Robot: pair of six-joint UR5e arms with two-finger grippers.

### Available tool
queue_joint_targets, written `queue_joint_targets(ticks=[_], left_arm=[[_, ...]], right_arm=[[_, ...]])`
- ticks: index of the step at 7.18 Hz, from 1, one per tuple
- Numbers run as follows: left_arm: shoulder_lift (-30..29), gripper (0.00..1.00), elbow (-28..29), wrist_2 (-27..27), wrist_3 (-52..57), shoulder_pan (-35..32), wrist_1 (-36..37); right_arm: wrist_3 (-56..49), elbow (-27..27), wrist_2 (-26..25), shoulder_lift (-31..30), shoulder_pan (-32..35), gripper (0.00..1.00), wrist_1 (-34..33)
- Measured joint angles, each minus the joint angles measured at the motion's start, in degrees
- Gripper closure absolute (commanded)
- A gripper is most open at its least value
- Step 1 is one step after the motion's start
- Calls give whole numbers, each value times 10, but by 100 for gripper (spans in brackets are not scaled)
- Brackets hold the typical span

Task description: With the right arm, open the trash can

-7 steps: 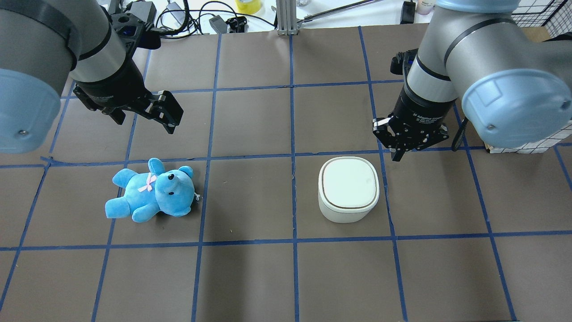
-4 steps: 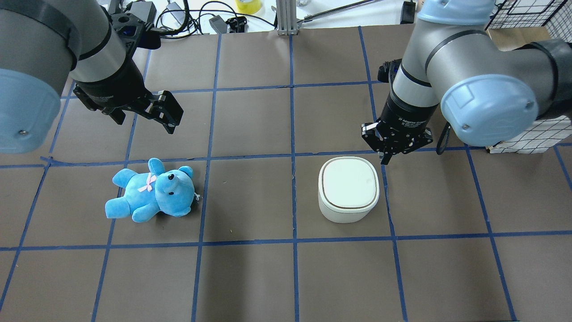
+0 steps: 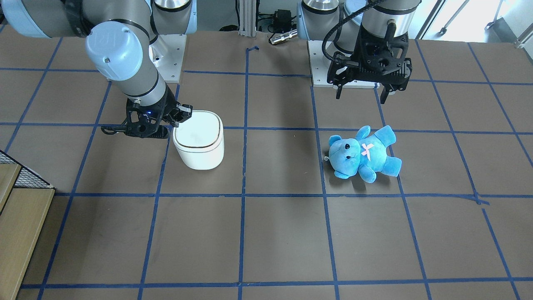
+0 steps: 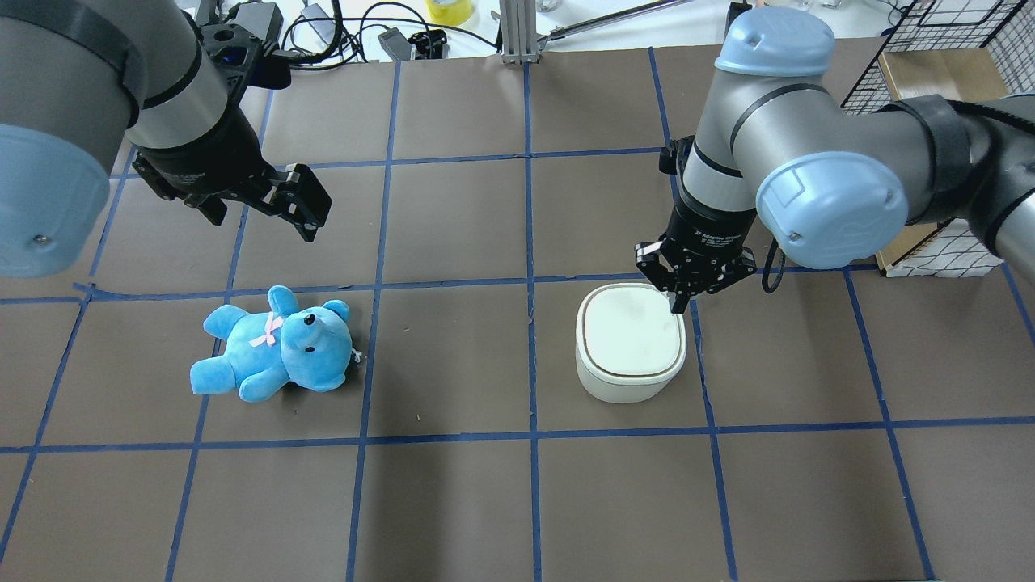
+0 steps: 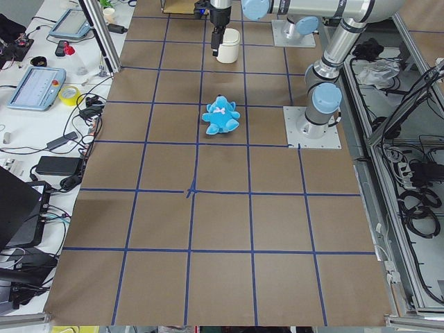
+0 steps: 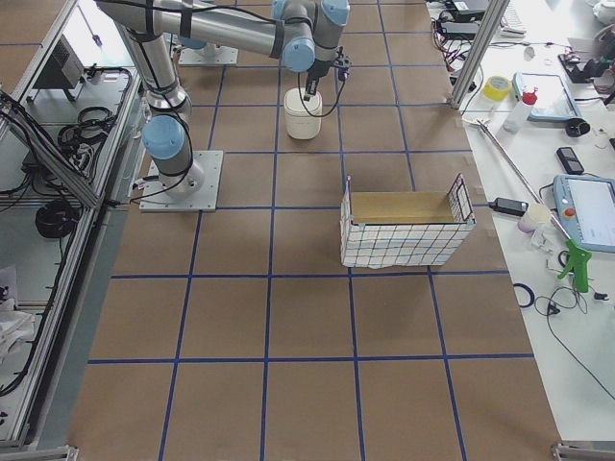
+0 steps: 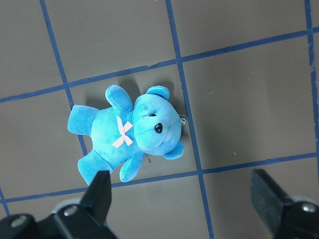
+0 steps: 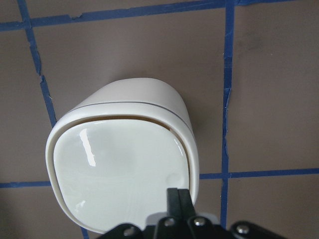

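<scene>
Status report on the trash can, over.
Right gripper shut, fingers over a corner of the trash can lid. Lid closed. Left gripper open, clear of the blue bear. Nothing blocking.

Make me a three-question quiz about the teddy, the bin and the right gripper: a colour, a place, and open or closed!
1. What colour is the teddy bear? A pink, B blue, C green.
2. Where is the right gripper? A over a corner of the trash can, B above the teddy bear, C lying on the table.
3. How is the trash can's lid? A wide open, B taken off, C closed.
Answers: 1 B, its plush is blue. 2 A, its tips hang over the lid's edge. 3 C, the lid lies flat.
</scene>
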Motion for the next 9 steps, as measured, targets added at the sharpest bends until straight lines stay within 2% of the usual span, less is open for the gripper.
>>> queue_joint_targets(ticks=[9], left_arm=[[0,0,0,0,0,0,0]], right_arm=[[0,32,3,18,1,100,-27]])
